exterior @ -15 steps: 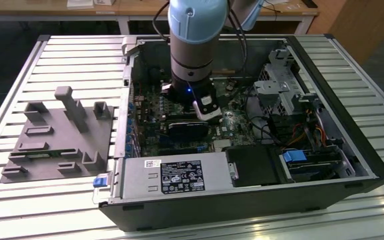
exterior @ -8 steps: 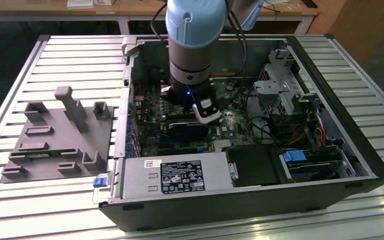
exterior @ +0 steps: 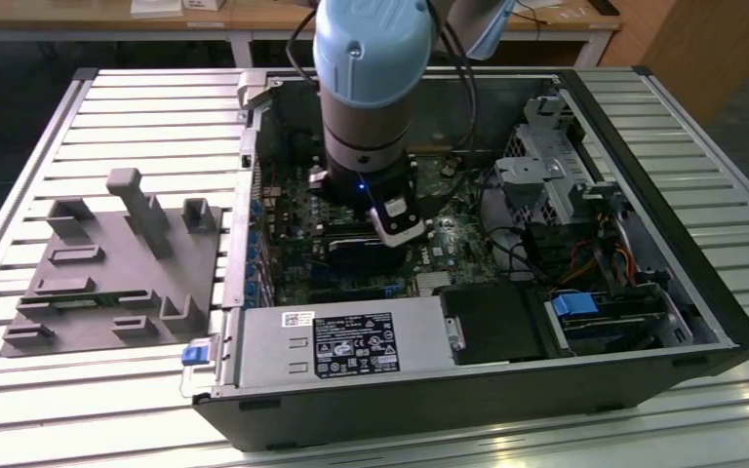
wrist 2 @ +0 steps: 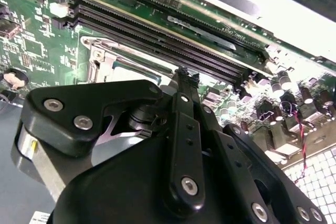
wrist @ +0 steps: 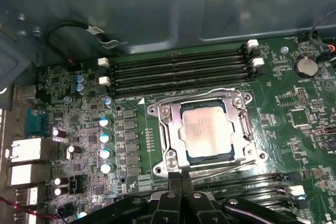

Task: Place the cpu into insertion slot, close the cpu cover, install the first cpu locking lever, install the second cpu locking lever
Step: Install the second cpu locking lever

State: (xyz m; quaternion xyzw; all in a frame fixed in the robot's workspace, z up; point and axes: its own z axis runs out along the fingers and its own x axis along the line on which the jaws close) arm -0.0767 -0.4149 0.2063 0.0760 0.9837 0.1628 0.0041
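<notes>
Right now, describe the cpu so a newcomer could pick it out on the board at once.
Start at the green circuit board inside the open black computer case. In the first wrist view, find the silver metal cpu cover lying between two banks of long black memory slots. The cpu is the flat square silver-grey chip showing through that cover's window: bare, pale metal, unlike the dark slots and small cylindrical capacitors nearby.

An open black computer case [exterior: 687, 331] lies on a slatted metal counter [exterior: 140, 97]. Inside the case, a grey power-supply box [exterior: 335, 346] fills the near edge, with a black block [exterior: 498, 327] just beside it toward the exterior view's right. A grey moulded fixture [exterior: 114, 268] sits on the counter outside the case, toward the exterior view's left. Long black memory slots [wrist: 178, 72] cross the green circuit board [wrist: 299, 114].
</notes>
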